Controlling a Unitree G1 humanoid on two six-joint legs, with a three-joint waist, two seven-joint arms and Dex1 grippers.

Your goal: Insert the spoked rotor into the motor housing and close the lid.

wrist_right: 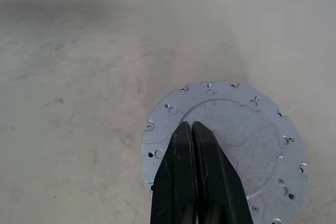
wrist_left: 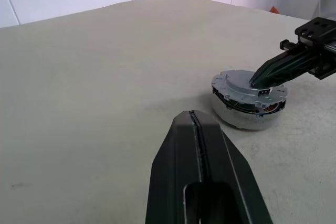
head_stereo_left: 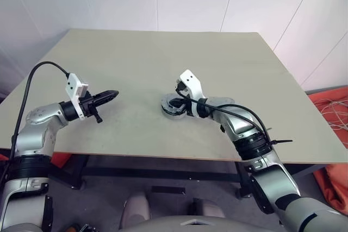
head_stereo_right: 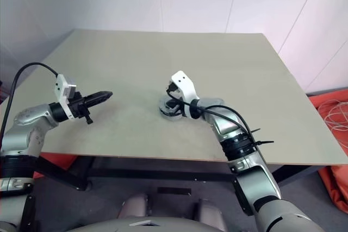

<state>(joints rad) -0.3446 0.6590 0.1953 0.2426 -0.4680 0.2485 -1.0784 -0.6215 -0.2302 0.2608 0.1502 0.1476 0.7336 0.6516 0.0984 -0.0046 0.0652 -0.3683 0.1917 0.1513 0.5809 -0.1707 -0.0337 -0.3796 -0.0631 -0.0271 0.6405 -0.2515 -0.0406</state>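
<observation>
Nearest, at the table's left front: left gripper clenched on nothing, level above the bare top, aimed toward the motor housing. Farther in, near the table's middle: housing resting flat with the lid on top, showing a pale silver plate with small holes round its rim, copper windings glimpsed at the side beneath; spoked rotor not discernible. On that lid: right gripper clenched empty, tips pressed to the plate's surface.
</observation>
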